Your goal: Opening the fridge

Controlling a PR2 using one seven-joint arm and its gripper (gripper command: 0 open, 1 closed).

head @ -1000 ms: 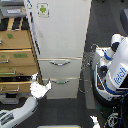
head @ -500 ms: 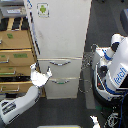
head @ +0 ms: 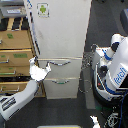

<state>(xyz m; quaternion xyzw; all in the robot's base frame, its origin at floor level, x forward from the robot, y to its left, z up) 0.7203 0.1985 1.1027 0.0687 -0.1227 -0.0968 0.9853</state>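
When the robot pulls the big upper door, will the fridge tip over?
Probably not: the fridge is tall, wide and sits flat on the floor, so it looks heavy. The drawer handle looks stiff, like metal, so it likely won't bend. The gripper is at its left end.

The arm reaches up from lower left, its white gripper (head: 40,70) raised, jaw state unclear.

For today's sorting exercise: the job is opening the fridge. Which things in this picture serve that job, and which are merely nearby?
Part of the job: fridge; its big upper door; pincer.

Merely nearby: wooden cabinet; white and blue robot body; dark floor.
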